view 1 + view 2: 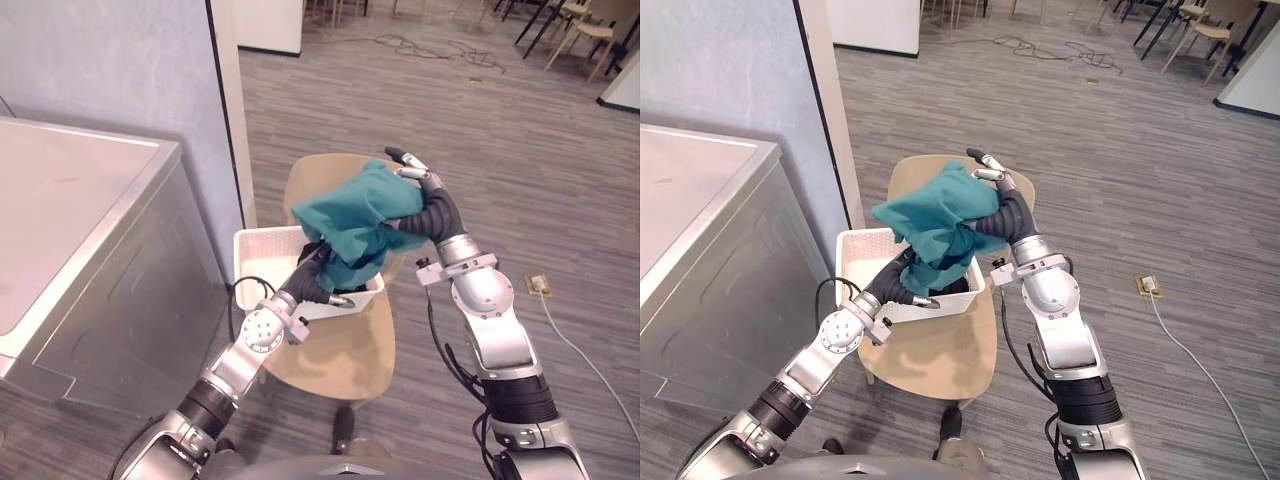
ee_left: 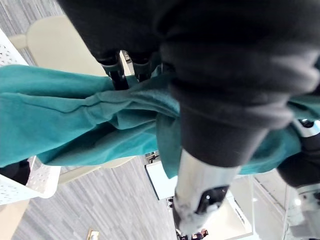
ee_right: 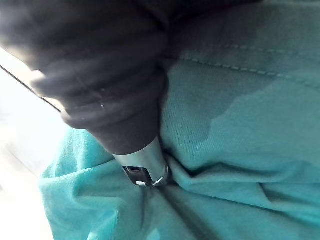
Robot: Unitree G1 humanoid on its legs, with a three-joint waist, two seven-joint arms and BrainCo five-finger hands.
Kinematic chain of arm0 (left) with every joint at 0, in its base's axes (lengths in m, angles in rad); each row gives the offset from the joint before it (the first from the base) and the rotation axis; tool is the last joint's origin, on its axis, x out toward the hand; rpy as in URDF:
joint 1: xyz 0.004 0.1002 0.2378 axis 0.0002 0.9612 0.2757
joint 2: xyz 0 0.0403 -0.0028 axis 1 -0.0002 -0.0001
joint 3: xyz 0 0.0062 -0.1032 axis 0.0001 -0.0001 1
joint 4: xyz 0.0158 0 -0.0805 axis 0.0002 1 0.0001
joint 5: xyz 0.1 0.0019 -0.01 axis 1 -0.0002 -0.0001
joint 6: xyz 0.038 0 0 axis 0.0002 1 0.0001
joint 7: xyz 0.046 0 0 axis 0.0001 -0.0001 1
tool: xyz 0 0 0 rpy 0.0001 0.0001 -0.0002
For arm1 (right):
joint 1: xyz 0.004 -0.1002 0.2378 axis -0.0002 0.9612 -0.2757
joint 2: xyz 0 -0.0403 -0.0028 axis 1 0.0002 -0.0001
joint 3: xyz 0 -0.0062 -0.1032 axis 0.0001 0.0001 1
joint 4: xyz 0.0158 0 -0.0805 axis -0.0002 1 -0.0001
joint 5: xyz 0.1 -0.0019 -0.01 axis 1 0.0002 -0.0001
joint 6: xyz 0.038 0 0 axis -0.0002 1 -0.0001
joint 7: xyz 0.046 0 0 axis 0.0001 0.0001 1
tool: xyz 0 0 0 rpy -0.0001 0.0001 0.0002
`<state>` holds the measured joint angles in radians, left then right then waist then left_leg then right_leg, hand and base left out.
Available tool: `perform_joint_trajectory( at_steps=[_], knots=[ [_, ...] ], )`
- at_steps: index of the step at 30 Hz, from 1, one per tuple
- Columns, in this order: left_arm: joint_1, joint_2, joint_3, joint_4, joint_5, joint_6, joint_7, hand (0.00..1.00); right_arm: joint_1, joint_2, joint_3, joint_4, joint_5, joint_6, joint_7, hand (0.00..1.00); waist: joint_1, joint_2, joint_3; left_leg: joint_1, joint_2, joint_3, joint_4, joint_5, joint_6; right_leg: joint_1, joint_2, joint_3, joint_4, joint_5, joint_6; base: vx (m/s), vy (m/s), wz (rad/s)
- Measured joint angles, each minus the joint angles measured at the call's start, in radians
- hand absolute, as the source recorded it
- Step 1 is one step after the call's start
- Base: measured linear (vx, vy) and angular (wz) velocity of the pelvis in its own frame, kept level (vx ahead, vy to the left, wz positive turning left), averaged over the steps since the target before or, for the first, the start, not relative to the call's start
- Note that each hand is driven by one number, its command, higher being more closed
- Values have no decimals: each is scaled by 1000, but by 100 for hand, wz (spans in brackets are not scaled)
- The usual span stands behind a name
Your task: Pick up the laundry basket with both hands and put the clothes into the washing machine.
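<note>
Teal crumpled cloth (image 1: 360,215) is held up just above the white perforated plastic laundry basket (image 1: 258,250), which rests on the tan wooden chair (image 1: 340,350). The cloth is pinched at its far right end by the fingers and thumb of the right hand (image 1: 418,172). From there it hangs down and nearward onto the left hand (image 1: 318,275), whose grip cannot be told. The silver-grey metal washing machine (image 1: 70,200) stands well to the left, nearer the left arm, so a leftward carry is judged necessary.
</note>
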<state>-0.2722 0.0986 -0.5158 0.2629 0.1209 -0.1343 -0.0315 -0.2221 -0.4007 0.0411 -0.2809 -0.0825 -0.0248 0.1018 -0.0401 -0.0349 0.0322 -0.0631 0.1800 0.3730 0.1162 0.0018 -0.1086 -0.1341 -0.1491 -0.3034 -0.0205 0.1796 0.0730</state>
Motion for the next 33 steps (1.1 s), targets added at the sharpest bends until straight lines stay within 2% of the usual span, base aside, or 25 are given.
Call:
perform_joint_trajectory(
  at_steps=[4,9,12,14,17,21,22,29,32,33],
  knots=[
    [-104,-42,-5,132,3,38,5,0,28,2,56,-67,9,3,8,100,-9,13,-9,10,-12,-1,-27,13,2,1,-6,0,-4,3,5,2,5,1],
    [-212,-99,-6,247,1,76,47,0,29,5,77,-100,54,4,19,100,-24,12,-10,13,-18,-1,-35,16,3,1,-9,2,-4,5,6,0,0,0],
    [-225,-118,-7,271,-133,93,46,0,29,5,79,-100,101,4,20,100,-26,13,-10,17,-22,1,-46,19,5,1,-9,4,-9,7,9,0,0,0],
    [-225,-122,-9,271,-184,96,51,0,29,4,89,-101,124,4,18,100,-27,13,-10,17,-24,2,-51,20,6,1,-10,5,-13,8,11,0,0,0],
    [-246,-137,-9,311,-240,104,91,0,30,-1,137,-102,129,4,18,100,-28,13,-11,18,-27,4,-54,21,6,1,-10,7,-19,11,13,0,0,0],
    [-271,-148,0,313,-328,112,140,0,77,-19,158,-133,198,4,18,100,-22,13,-12,17,-29,4,-57,21,7,1,-12,9,-22,15,11,0,0,0],
    [-271,-148,4,307,-337,112,159,100,100,-34,158,-146,208,-2,18,100,-22,13,-12,18,-30,4,-57,20,7,1,-12,10,-22,17,10,0,0,0],
    [-266,-147,48,258,-338,109,215,100,174,-82,147,-160,212,-27,10,100,-27,13,-12,32,-30,11,-55,12,8,13,-11,17,-27,12,16,7,6,-3],
    [-246,-149,65,208,-337,75,243,100,186,-78,147,-174,212,-47,-20,100,-26,14,-13,32,-30,12,-55,9,12,13,-11,18,-28,12,16,0,0,0],
    [-237,-149,75,190,-337,73,246,100,186,-77,147,-174,211,-53,-25,0,-26,15,-14,32,-30,12,-55,9,12,12,-11,19,-28,12,16,0,0,0]
  ],
)
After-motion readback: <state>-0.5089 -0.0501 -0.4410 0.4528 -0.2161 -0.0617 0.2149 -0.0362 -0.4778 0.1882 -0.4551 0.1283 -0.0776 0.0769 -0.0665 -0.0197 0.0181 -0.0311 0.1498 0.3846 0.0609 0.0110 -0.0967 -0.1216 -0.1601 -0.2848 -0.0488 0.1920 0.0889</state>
